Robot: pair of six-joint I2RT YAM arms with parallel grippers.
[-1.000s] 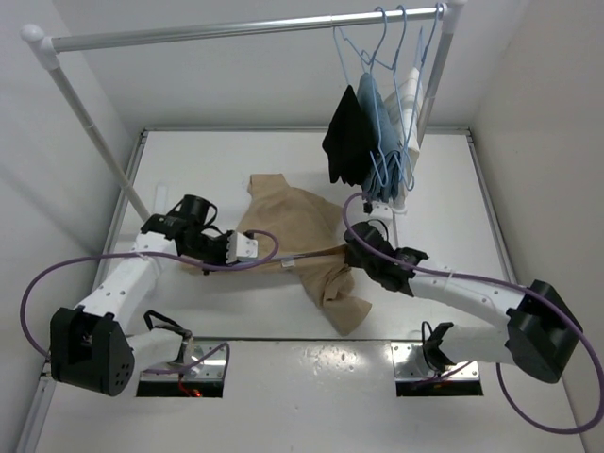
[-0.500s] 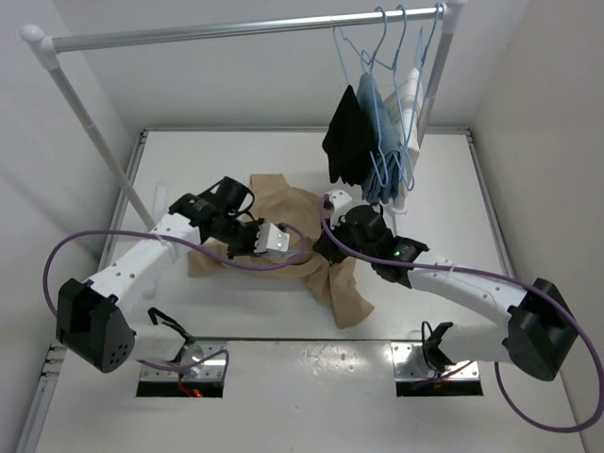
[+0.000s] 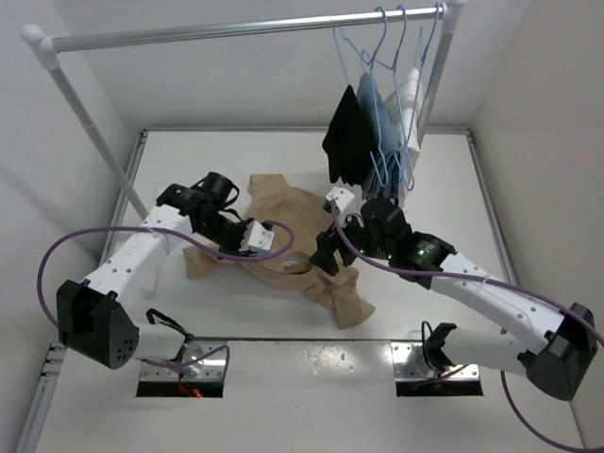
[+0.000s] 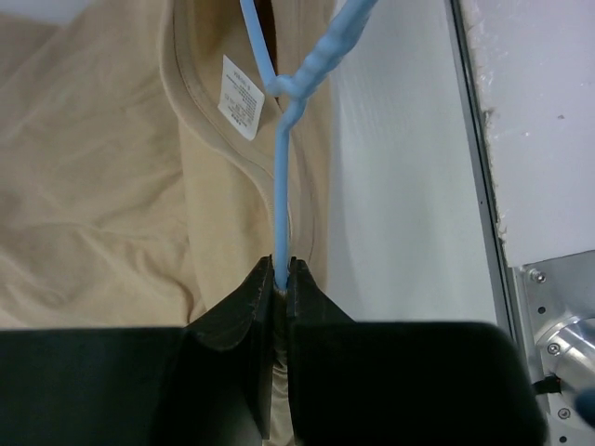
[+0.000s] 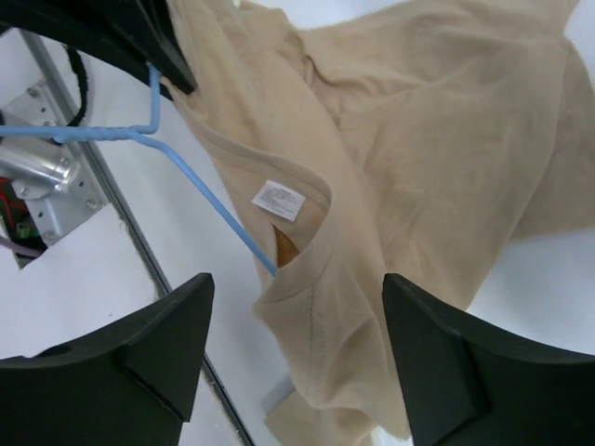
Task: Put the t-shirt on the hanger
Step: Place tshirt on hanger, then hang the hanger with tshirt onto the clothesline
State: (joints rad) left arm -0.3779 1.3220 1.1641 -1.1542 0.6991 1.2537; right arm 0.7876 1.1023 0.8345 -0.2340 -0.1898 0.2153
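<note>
left gripper clamped on hanger wire | right gripper fingers wide apart, empty | t-shirt collar just beneath them

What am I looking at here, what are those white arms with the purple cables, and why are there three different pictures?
These are two robot arms bolted to a white table. One picture looks down from above. The other two come from cameras on the wrists, so each shows its own black fingers. A tan t-shirt lies crumpled on the table. The left gripper is pinched shut on a light-blue wire hanger, whose wire runs into the shirt's neck opening. The right gripper is open over the shirt, holding nothing. Behind, a rail carries more hangers with garments.
</note>
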